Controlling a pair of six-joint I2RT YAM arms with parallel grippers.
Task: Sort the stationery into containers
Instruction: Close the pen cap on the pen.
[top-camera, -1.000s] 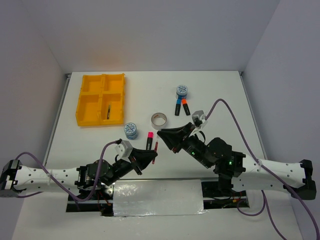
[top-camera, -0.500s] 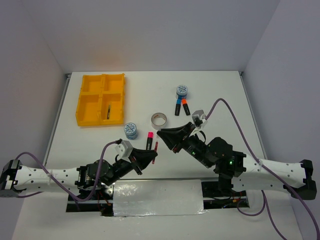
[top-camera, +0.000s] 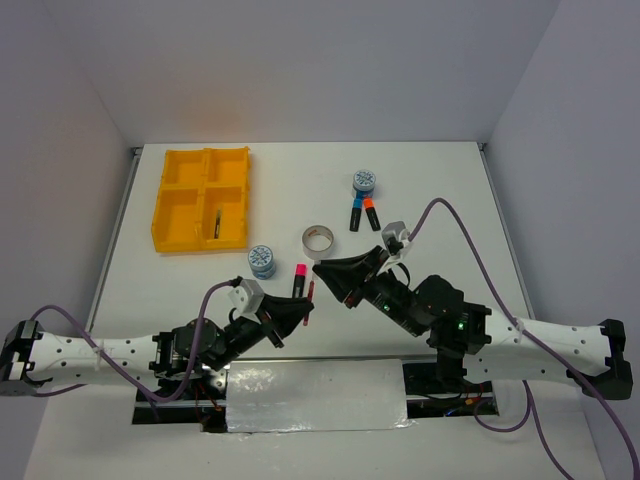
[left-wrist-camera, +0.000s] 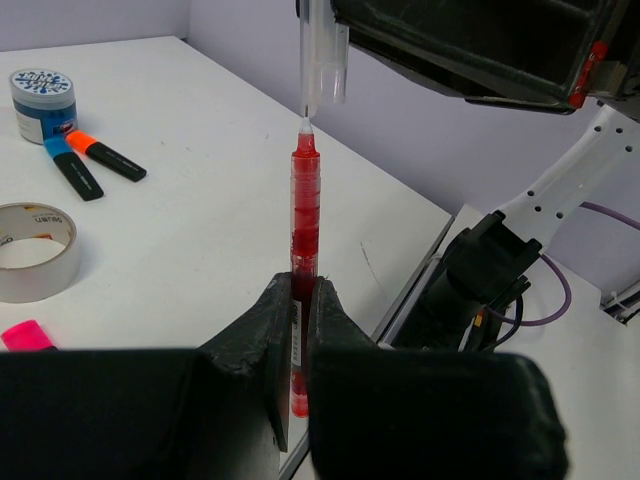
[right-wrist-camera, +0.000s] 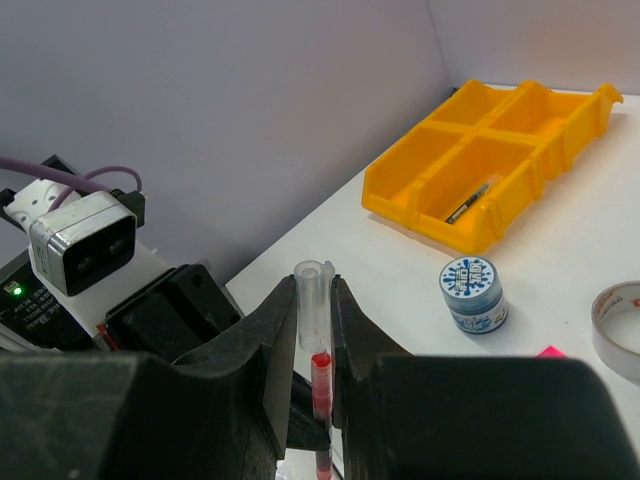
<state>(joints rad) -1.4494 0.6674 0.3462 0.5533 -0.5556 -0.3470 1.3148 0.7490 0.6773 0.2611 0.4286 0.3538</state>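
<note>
Red and thin, the pen (left-wrist-camera: 305, 215) is standing up out of the left gripper (left-wrist-camera: 300, 300), whose two dark fingers are pinching its lower barrel with only the pen's width between them. It is hanging above the near middle of the white table (top-camera: 450, 180), in the gap between the two arms. Its pointed tip is meeting the end of a clear cap (left-wrist-camera: 322, 60), though whether it is going inside cannot be told. The right gripper (right-wrist-camera: 312, 310) is clamping that cap in a narrow grip, one finger on each side, and holding it in line with the pen. Just beyond the pen, a pink-capped highlighter (top-camera: 299, 278) is lying flat on the table, with a blue-white jar (top-camera: 262, 261) sitting near it to the left. A silver-grey tape ring (top-camera: 318, 238) is resting a little farther out. Farther still, the second blue-white jar (top-camera: 364, 182) is sitting at the far ends of the blue-capped highlighter (top-camera: 355, 215) and the orange-capped highlighter (top-camera: 371, 213), which are lying side by side. The yellow tray (top-camera: 160, 205) is sitting at the far left of the table, well apart from both grippers, and a thin dark pen (top-camera: 215, 222) is lying in its near right compartment.
</note>
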